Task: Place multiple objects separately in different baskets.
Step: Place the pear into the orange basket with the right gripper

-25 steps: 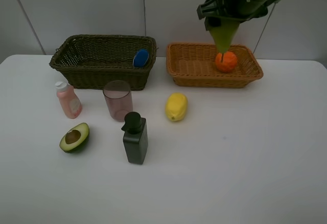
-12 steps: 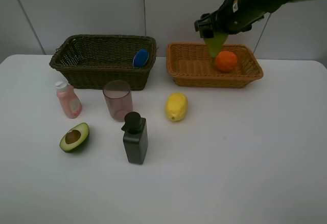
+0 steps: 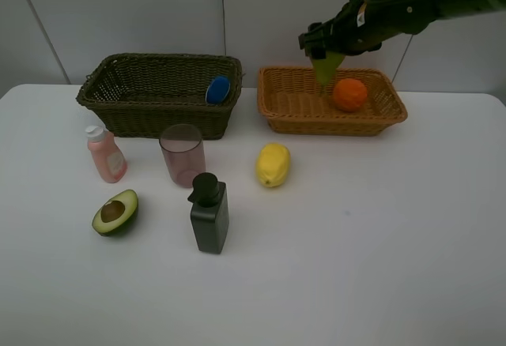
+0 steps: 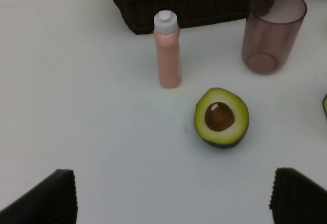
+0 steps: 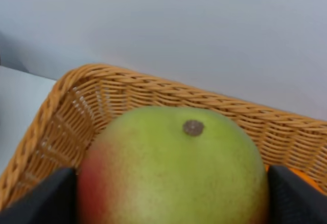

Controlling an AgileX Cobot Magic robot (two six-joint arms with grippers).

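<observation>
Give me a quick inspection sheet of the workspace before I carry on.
Surface: white table, no spills seen.
Job's things: orange in the tan basket; blue oval object in the dark basket; pink bottle, cup, lemon, avocado half, black pump bottle on the table.
Clutter: nothing seen.
Grippers: right gripper shut on the pear above the tan basket; left gripper open, empty.
Cables: nothing seen.
Surroundings: pale wall panels.

A white table (image 3: 379,267) stands before a pale panelled wall (image 3: 118,14).
</observation>
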